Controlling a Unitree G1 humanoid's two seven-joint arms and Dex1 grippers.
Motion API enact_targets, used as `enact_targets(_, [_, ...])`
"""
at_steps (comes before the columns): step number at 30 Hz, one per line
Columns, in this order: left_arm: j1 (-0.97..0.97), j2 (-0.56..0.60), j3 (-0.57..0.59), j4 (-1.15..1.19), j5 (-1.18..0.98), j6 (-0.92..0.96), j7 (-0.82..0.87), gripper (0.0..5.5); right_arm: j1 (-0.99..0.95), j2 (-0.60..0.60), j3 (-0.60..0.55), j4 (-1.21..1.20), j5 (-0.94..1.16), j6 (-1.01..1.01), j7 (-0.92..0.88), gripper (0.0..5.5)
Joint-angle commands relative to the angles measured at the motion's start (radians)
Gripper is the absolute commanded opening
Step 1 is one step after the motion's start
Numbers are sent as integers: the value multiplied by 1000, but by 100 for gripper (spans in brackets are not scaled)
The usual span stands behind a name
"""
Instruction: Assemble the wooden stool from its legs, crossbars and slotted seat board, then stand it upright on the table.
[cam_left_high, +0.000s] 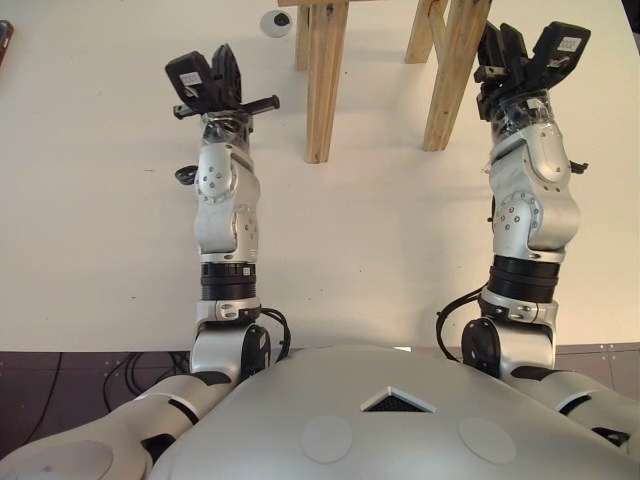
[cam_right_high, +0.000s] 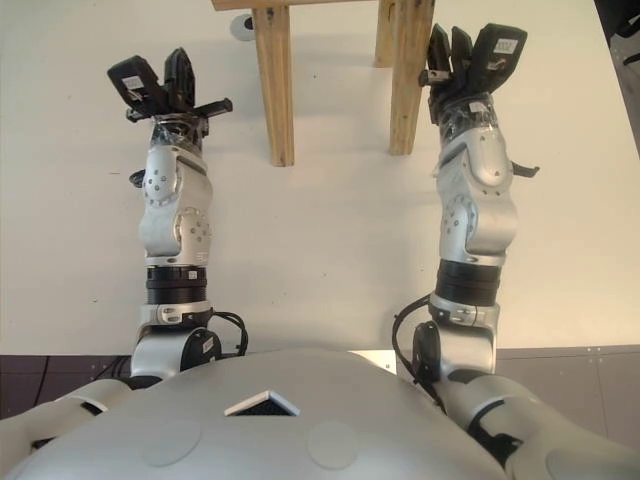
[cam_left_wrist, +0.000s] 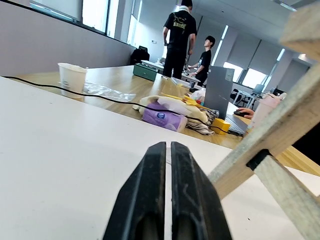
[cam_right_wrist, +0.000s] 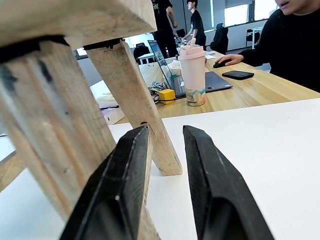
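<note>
Upright on the white counter (cam_left_high: 100, 220): wooden stool (cam_left_high: 325, 90), both near legs planted feet-down.

Left of the stool, well apart from its near left leg (cam_right_high: 275, 90): left gripper (cam_left_wrist: 168, 150), jaws pressed together on nothing. Likely parked there because no loose part lies on that side to fetch. Closed and clear of the wood, so little chance of snagging a leg.

Just beside the stool's near right leg (cam_left_high: 448, 80), on its outer side: right gripper (cam_right_wrist: 166, 131), jaws apart and empty, one finger lying close along the leg's face. Cannot tell whether touching. Reads as a release posture, open enough to free the leg and near enough to steady the stool should it rock.

Judging by the right wrist view, with wood seated up under the seat board (cam_right_wrist: 75, 20) and the splayed far leg (cam_right_wrist: 135, 100) footed flat on the counter: assembled and standing, task at or near its end.

Sensible next: draw the right arm straight back from the stool, not sideways into the leg. A nudge there could slide or tip a light stool.

Beyond the stool's near left leg: small round grey-and-white object (cam_left_high: 275, 22), apparently no part of the job.
</note>
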Motion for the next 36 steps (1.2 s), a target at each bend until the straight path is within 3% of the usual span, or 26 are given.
enact_targets(1, [6,-30,-23,-5,7,-5,-4,12,1,-14,4,-5,-2,7,8,127])
enact_targets(13, [78,-2,3,-68,-5,25,7,12,63,-32,54,-99,4,44,33,127])
enact_targets(25, [68,29,-26,-93,-3,99,-55,12,115,-22,13,-73,-29,-23,-15,127])
enact_targets(36, [120,63,-9,-177,-11,198,-81,12,215,16,-53,-89,-77,-49,-167,127])
